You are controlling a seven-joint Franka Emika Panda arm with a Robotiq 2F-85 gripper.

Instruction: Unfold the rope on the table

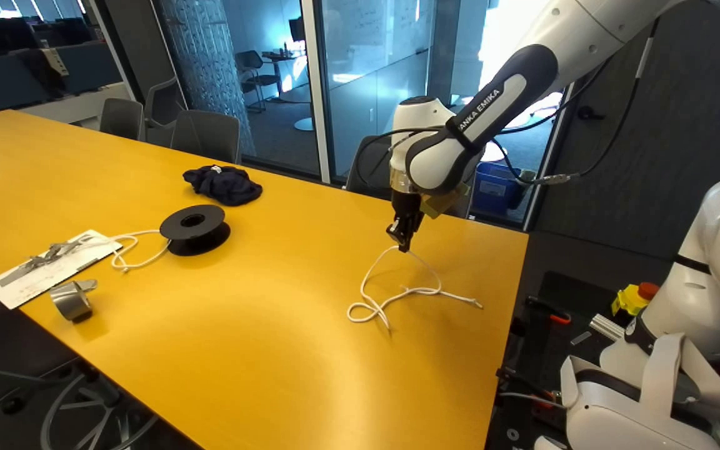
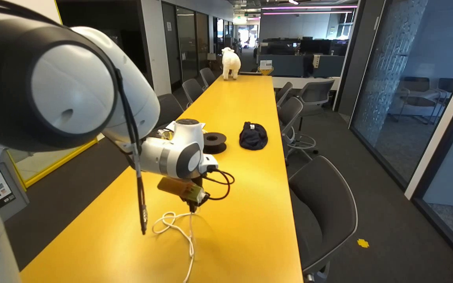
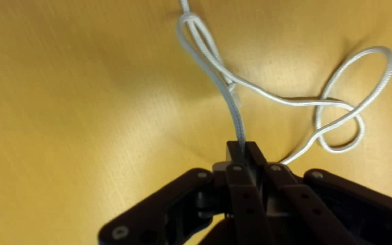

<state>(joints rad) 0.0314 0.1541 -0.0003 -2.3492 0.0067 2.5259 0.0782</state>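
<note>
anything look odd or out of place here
A white animal figure stands at the far end of the table in an exterior view, which seems an odd place for it. The rope is looped, but that suits unfolding.

In an exterior view, the camera looks down at a slant across the table (image 1: 272,325) toward the glass wall (image 1: 372,94), from the side opposite it, with the white headset (image 1: 616,412) near at lower right. In an exterior view, the camera faces along the table's length toward the white sheep figure (image 2: 231,63), the arm (image 2: 73,86) large and close at left. Both exterior views share the arm, the black spool (image 1: 196,231) and the dark cloth (image 2: 253,136). The wrist view looks steeply down past the gripper (image 3: 243,153), raised above the table; the rope (image 3: 267,94) beneath shows in all 3 views.
</note>
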